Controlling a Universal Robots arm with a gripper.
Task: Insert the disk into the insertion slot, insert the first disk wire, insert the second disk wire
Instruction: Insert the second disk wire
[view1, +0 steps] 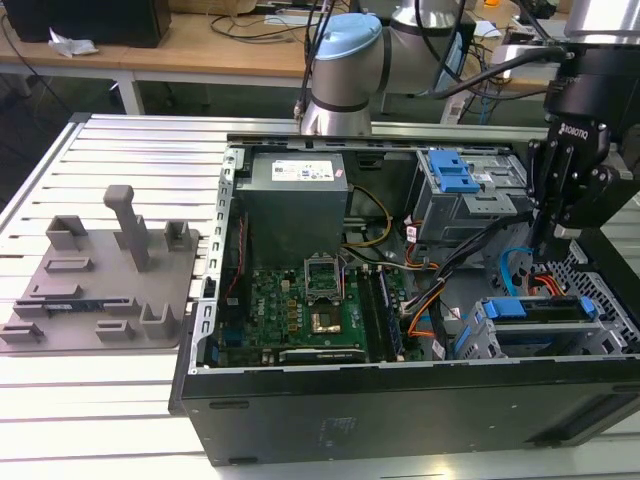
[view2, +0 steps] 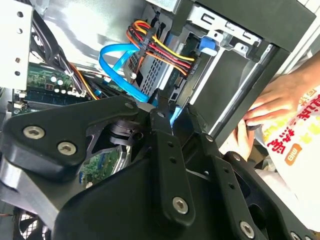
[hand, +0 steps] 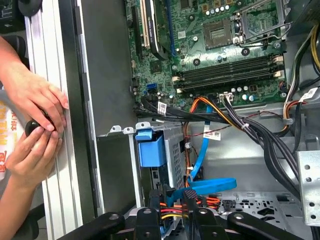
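the black sheet-metal case (view1: 400, 410) holds the perforated grey insertion slot (view1: 478, 338); the blue-framed disk (view1: 530, 308) sits inside that slot. just above the slot, the fingers (view2: 162, 135) are part open around the flat, limp blue disk wire (view2: 112, 62); best to keep its plug square to the disk and press gently.

White lettering crosses the body of the black gripper (view1: 548, 238) in the exterior view, but it is not legible. Well across the open black computer case (view1: 400, 405) from the gripper, a white printed sticker (view1: 300, 171) sits on the grey metal power supply box (view1: 290, 215), its print unreadable. Small white tags (hand: 161, 107) hang on black cables (hand: 200, 117) near the gripper. Outside the case wall beside the gripper, a white-and-orange plastic packet (view2: 296, 131) carries red characters that are only partly seen.
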